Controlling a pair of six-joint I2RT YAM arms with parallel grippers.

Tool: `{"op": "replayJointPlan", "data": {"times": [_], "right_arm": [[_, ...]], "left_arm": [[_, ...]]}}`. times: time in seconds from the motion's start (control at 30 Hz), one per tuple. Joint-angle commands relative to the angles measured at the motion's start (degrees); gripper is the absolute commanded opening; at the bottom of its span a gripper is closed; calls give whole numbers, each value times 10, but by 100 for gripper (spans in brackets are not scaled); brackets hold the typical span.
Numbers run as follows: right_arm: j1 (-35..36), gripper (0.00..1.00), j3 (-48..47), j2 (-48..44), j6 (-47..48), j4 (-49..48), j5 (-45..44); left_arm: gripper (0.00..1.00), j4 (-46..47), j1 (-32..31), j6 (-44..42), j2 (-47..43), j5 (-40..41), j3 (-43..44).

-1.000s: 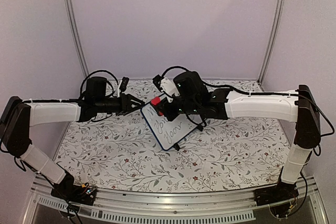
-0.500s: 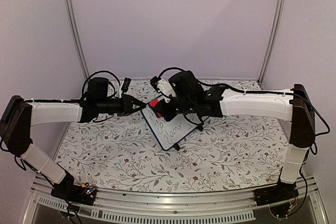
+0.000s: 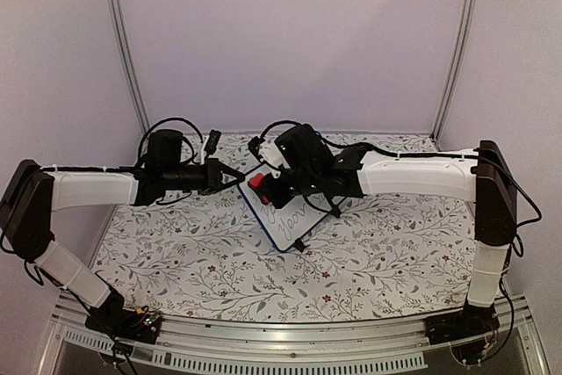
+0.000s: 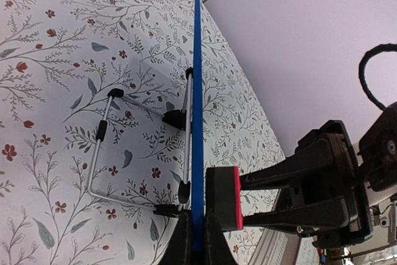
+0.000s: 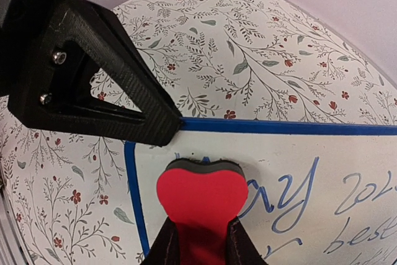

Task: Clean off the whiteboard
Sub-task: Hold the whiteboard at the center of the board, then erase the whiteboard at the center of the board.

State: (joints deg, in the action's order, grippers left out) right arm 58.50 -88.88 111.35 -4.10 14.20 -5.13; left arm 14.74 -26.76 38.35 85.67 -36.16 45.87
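The whiteboard (image 3: pixel 293 219) stands propped on the flowered table, blue handwriting on its face (image 5: pixel 310 178). In the left wrist view it shows edge-on as a blue frame (image 4: pixel 196 91). My left gripper (image 3: pixel 235 179) is shut on that frame's top edge near the upper left corner (image 4: pixel 197 231). My right gripper (image 3: pixel 263 185) is shut on a red eraser (image 5: pixel 201 197) with a black felt side. The felt presses on the board's upper left, over the first letters. In the left wrist view the eraser (image 4: pixel 224 198) sits flat against the board.
A wire stand with black feet (image 4: pixel 102 147) props the board from behind. The flowered cloth (image 3: pixel 176 252) covers the table. Lilac walls and two metal posts (image 3: pixel 123 50) close the back. Cables (image 3: pixel 176 125) loop above both wrists.
My left gripper has shut on the board's top edge. The right arm has carried the eraser down onto the board's upper left corner.
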Motion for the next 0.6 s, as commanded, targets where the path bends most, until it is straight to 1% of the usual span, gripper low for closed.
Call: {"op": "replayJointPlan", "data": {"times": [0.0,0.37,0.57], "right_arm": [[4,16,-21,7,-7,6,7],[4,16,-50,26,5,20,0],[4,15,-42,35,4,26,-2]], "left_arm": [[0,2,-4,2,6,-1,-5],[0,-12,-4,-6,6,15,-1],[0,-13,-4,-7,5,19,-2]]}}
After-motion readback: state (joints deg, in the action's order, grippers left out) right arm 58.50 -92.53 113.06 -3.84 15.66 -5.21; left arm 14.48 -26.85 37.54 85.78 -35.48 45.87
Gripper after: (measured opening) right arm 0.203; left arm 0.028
